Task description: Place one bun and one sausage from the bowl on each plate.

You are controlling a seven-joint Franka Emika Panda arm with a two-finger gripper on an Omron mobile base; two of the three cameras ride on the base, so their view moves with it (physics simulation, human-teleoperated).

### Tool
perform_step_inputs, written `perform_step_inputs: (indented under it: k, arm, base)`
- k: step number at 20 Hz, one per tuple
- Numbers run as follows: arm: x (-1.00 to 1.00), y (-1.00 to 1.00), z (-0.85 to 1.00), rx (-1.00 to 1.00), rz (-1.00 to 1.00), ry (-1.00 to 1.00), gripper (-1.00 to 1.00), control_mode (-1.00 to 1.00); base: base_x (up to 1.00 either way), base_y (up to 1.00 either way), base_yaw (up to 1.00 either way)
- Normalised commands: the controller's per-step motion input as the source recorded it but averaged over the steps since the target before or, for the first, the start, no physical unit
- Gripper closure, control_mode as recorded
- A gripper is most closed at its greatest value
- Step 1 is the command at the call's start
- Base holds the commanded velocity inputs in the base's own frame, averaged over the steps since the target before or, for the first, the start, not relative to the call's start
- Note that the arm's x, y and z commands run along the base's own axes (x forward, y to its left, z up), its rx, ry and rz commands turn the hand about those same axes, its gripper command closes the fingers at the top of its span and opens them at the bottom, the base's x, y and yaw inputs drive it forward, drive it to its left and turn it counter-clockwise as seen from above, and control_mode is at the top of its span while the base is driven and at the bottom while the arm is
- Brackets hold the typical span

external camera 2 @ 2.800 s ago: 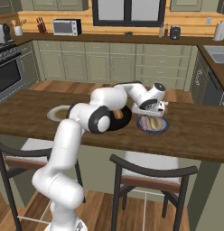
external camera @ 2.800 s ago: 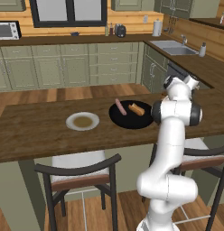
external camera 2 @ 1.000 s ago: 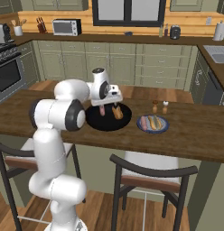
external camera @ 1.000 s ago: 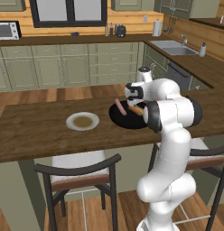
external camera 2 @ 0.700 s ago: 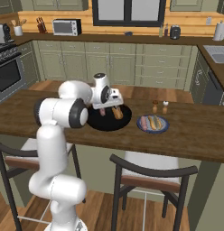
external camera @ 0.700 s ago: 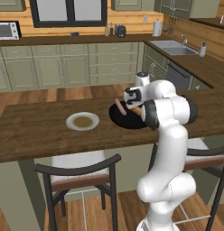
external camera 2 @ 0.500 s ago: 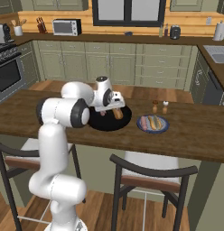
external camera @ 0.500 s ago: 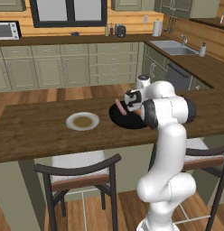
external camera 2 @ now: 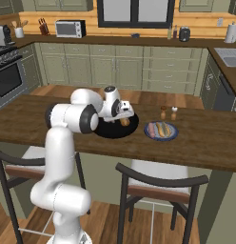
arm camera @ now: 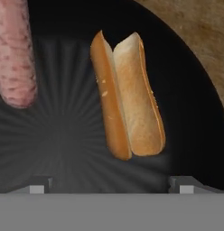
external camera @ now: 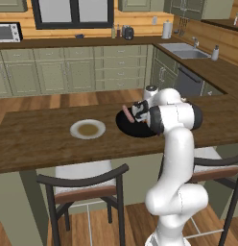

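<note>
The black bowl (external camera: 124,129) (external camera 2: 106,129) (arm camera: 64,131) sits mid-counter. In it lie a split golden bun (arm camera: 127,97) (external camera 2: 124,122) and a pink sausage (arm camera: 16,54) (external camera: 126,114). My gripper (arm camera: 109,185) (external camera 2: 123,115) (external camera: 138,111) hangs low over the bowl, open, with the bun lying between and just ahead of its fingertips (arm camera: 39,185). Nothing is held. The white plate with a tan centre (external camera: 87,129) lies bare to the left of the bowl. To the bowl's right, the greyish-blue plate (external camera 2: 149,134) carries a bun and a sausage.
Two small shakers (external camera 2: 168,113) stand behind the blue plate. The wooden counter (external camera: 34,144) (arm camera: 195,27) runs left and right of the bowl. Two bar chairs (external camera 2: 158,183) stand at its near edge.
The arm has swung from the blue plate back over the bowl. Over the last second the hand has sunk lower toward the bun. The jaws stay wide.
</note>
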Motion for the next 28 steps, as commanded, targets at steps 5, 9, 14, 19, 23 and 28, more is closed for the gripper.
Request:
perform_step_inputs:
  k: [5,9,14,19,23,28]
  arm:
    - [0.26,-0.07,-0.05,-0.02,0.0,-0.05,-1.0,-1.0]
    - [0.25,-0.02,-0.11,-0.02,0.0,-0.11,-1.0,-1.0]
    - [0.08,-0.05,-0.27,-0.04,0.0,-0.08,-1.0,-1.0]
    - [0.0,-0.07,-0.38,-0.05,0.0,-0.01,-1.0,-1.0]
    - [0.0,0.0,-0.01,0.0,0.0,-0.04,-1.0,-1.0]
    - [0.0,0.0,0.0,0.0,0.0,-0.02,1.0,-1.0]
  base:
    - [0.0,0.0,0.0]
    - [0.0,0.0,0.0]
    - [0.0,0.0,0.0]
    - [0.0,0.0,0.0]
    - [0.0,0.0,0.0]
    - [0.0,0.0,0.0]
